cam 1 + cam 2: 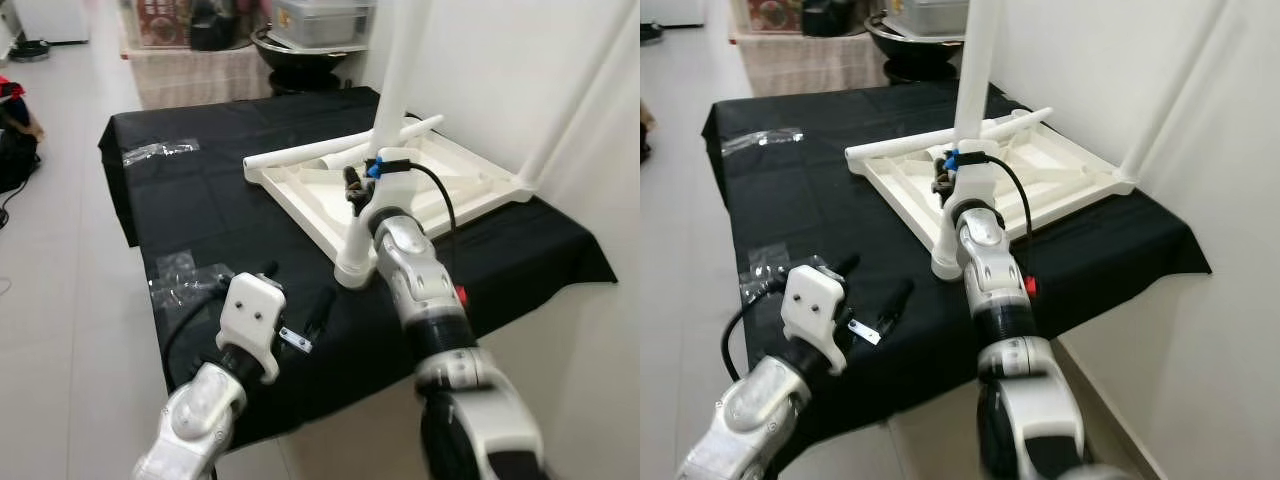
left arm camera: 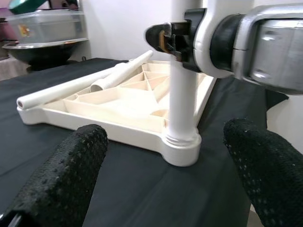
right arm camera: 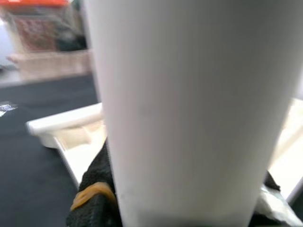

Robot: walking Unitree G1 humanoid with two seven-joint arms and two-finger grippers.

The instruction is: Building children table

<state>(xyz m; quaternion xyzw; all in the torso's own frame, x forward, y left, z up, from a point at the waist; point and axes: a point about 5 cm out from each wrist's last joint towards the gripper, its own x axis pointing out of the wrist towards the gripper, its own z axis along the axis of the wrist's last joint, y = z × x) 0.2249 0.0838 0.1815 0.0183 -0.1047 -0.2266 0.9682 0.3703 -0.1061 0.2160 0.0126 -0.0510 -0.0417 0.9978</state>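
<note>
Lying upside down across the far right of the black-draped table (image 1: pixel 200 200), the white tabletop (image 1: pixel 420 185) is sitting with open cloth on its left and its near corner close to the table's front edge. We are clamping our right gripper (image 1: pixel 357 187) around the upright leg (image 1: pixel 362 240) socketed at that corner. We are holding our left gripper (image 2: pixel 165 161) open over the near edge, its fingers (image 2: pixel 66 175) spread wide, with bare cloth between it and the leg.

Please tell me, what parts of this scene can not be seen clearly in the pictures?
- Upright leg: its top is cut off by the edge in both eye views.
- Right gripper: right wrist view is blurred by the close leg.
</note>
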